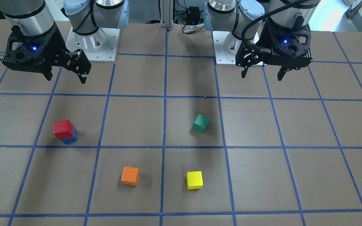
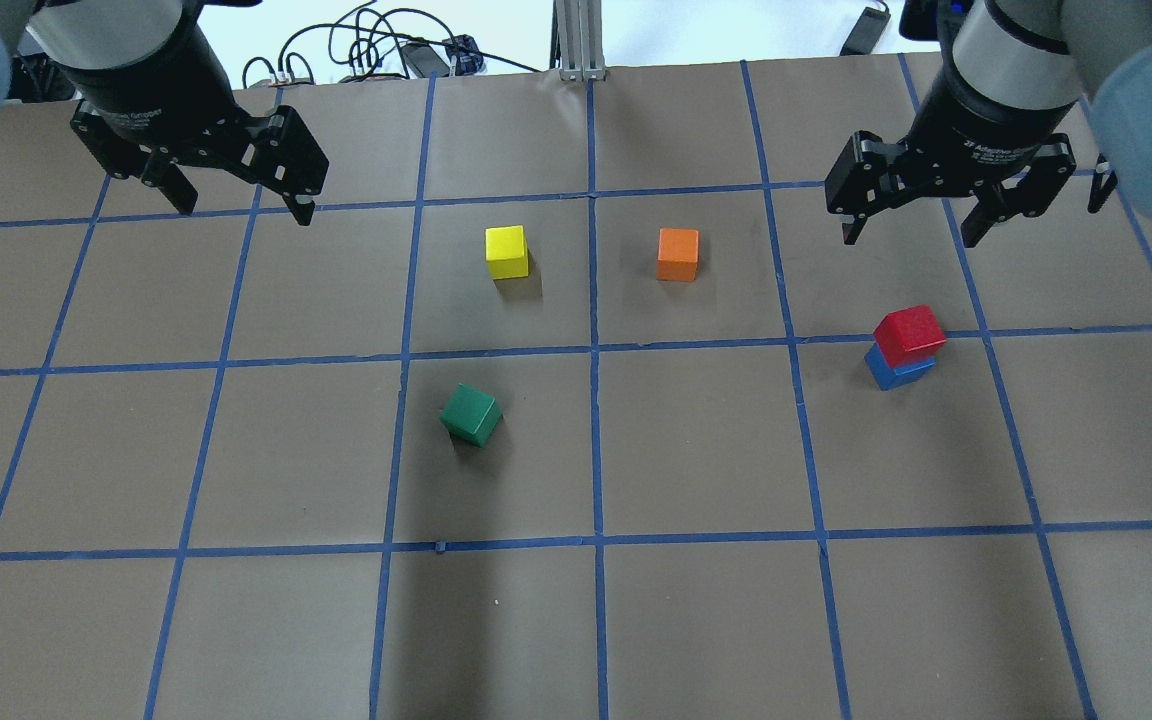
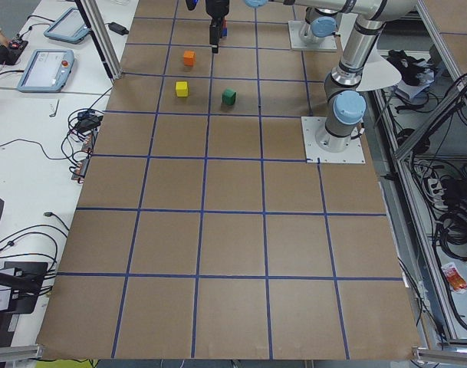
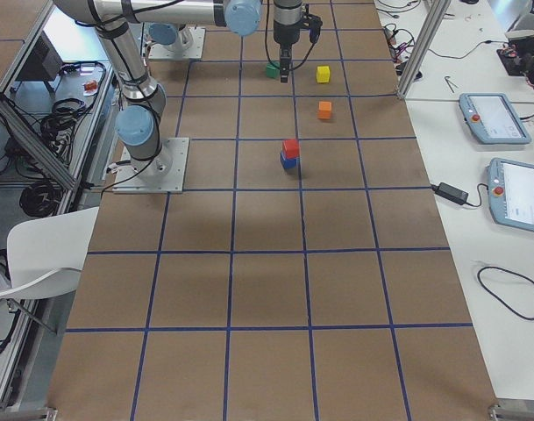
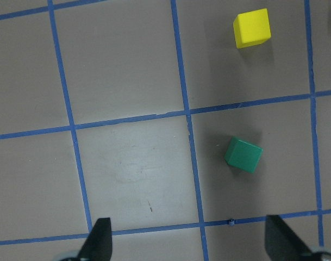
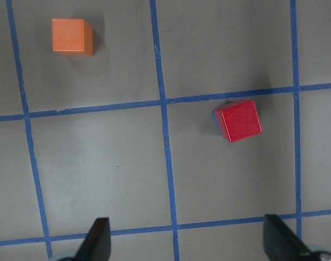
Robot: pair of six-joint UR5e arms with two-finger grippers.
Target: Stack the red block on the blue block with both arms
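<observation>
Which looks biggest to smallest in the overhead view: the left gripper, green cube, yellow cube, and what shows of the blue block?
1. left gripper
2. green cube and yellow cube: about alike, so not ranked
3. blue block: mostly covered by the red block

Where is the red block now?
In the overhead view the red block sits on the blue block, on the right side, near the open right gripper; the orange block is the next nearest.
</observation>
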